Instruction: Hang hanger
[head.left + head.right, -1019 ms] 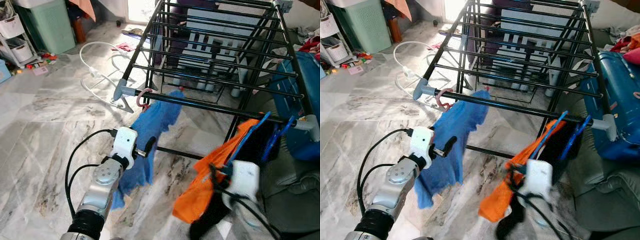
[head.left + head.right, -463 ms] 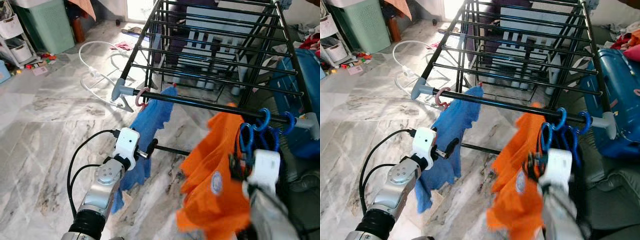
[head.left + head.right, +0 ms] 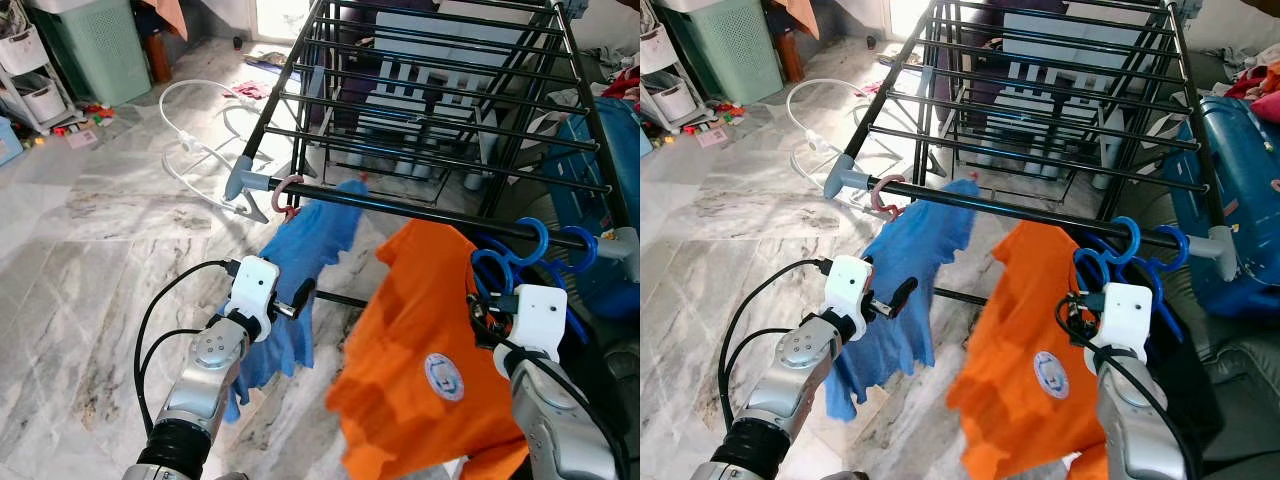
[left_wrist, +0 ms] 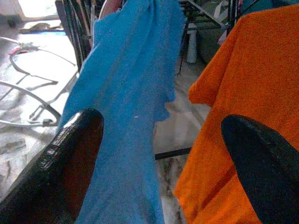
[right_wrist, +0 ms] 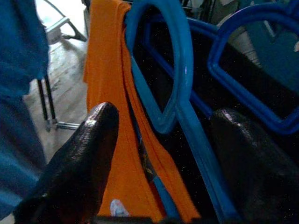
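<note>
We saw our right gripper [image 5: 159,163] spread wide around a blue hanger [image 5: 175,88]. An orange shirt [image 5: 110,88] hung from it.

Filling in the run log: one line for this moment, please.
right gripper: open, around blue hanger | hanger: hooked on rack bar, orange shirt hanging | left gripper: open, by blue cloth

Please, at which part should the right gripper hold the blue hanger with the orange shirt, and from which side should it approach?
Probably the neck of the blue hanger, just under its hook loop. The right gripper faces it from the robot's side, fingers open on either side. The neck is a thin bare bar, while the orange shirt covers the shoulders, and the hook must stay free for the black rail.
</note>
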Controlling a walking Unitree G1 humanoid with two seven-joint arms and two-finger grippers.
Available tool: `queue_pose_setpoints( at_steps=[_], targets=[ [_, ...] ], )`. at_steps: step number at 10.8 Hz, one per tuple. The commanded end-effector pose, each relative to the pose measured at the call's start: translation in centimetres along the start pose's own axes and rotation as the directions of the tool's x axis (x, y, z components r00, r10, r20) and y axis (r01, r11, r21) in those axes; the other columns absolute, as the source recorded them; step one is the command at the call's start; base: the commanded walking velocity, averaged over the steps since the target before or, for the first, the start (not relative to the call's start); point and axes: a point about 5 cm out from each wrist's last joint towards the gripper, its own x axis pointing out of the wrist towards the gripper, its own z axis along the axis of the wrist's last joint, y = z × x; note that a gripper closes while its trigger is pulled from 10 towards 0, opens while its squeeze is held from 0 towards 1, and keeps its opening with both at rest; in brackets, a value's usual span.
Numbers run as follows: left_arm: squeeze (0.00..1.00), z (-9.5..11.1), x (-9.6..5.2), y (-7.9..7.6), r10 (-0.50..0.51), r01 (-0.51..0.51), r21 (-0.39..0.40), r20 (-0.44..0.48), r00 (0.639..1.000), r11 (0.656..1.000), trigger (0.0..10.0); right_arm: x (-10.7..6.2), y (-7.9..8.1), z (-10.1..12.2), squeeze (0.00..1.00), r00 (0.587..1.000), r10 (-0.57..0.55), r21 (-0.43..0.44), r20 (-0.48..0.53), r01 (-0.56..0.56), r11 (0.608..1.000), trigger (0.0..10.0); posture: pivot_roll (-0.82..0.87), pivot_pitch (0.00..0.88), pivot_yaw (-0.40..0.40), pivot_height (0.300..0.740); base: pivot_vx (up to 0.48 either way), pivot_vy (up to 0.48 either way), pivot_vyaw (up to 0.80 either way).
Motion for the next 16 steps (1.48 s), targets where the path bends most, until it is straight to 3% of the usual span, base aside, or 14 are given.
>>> queue_pose_setpoints(
  at_steps=[1,7,8,10,11,16],
  targets=[
    [0.0,-0.4,-0.1,-0.1,0.001,0.0,0.008,-0.024,1.0,1.0,10.0,-0.3,-0.5,-1.1,0.43,0.998,0.006,0.011,-0.062,-0.005,1.0,0.0,0.09,0.121,-0.065,0.74,0.0,0.0,0.0],
    [0.0,-0.6,0.0,-0.2,-0.008,0.009,0.017,-0.041,0.999,1.0,10.0,-0.6,-1.3,-1.8,0.4,0.994,0.028,0.027,-0.109,-0.026,0.999,0.0,0.08,0.117,-0.06,0.74,0.0,0.0,0.0],
    [0.0,-0.5,0.0,-0.3,-0.035,0.035,0.02,-0.029,0.999,0.999,10.0,-0.5,-1.3,-1.8,0.4,0.994,0.027,0.029,-0.104,-0.024,0.999,0.0,0.08,0.115,-0.06,0.74,0.0,0.0,0.0],
    [0.0,-0.9,-0.7,-1.0,-0.166,0.164,-0.062,-0.016,0.986,0.984,10.0,-0.5,-1.3,-1.8,0.4,0.994,0.027,0.032,-0.104,-0.024,0.999,0.0,0.09,0.111,-0.062,0.74,0.0,0.0,0.0],
    [0.0,-0.9,-1.0,-1.1,-0.209,0.208,-0.038,-0.014,0.978,0.977,10.0,-0.5,-1.2,-1.9,0.4,0.994,0.03,0.031,-0.105,-0.027,0.999,0.0,0.09,0.111,-0.065,0.74,0.0,0.0,0.0],
    [0.0,-1.1,-1.1,-0.7,-0.201,0.2,-0.033,-0.021,0.979,0.979,10.0,-0.5,-1.3,-2.1,0.4,0.994,0.028,0.031,-0.105,-0.024,0.999,0.0,0.09,0.112,-0.062,0.74,0.0,0.0,0.0]
  ],
)
